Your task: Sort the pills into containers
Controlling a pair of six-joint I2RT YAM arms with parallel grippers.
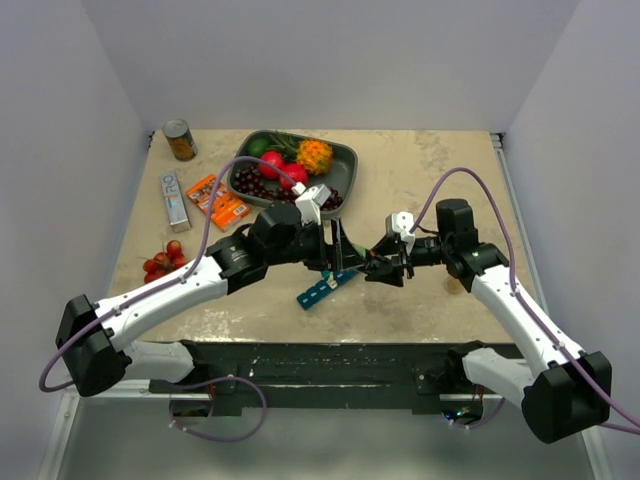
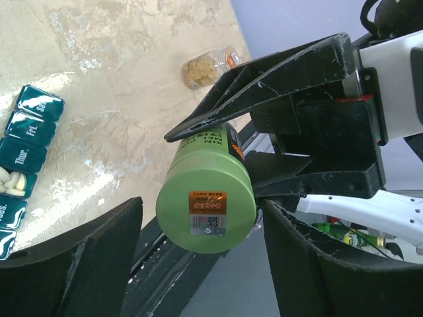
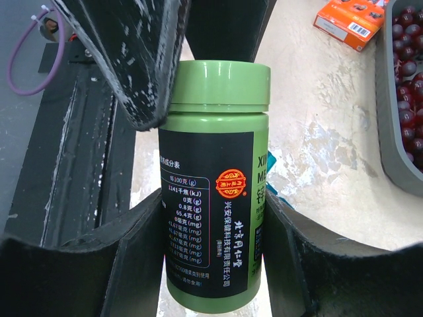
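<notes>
Lying aslant on the worktop (image 1: 430, 180) close to its near edge, the teal pill organizer (image 1: 325, 289) has one compartment (image 2: 12, 179) open with white pills in it, while the lids beside it look shut. Just above and beside the strip, a green bottle (image 3: 198, 165) hangs in the air between the two arms, its cap (image 3: 221, 82) turned toward the left arm. This is probably the supply for the remaining compartments, kept close so the pills have a short way to go. The right claw (image 3: 213, 211) pinches the bottle's labelled body, one finger pressed on each side, likely to steady it while the cap is worked. The left claw (image 2: 201, 218) stands spread wide around the cap. One finger lies against the cap's rim in the right wrist view, but a thin gap shows beside it in the left wrist view, so it does not seem to grip yet. The cap is on, so I judge that unscrewing is the step in hand. Farther out, a small tan bottle (image 2: 208, 66) lies on its side, and the fruit tray (image 1: 345, 160), an orange box (image 1: 217, 201) and a can (image 1: 180, 140) sit toward the back.
</notes>
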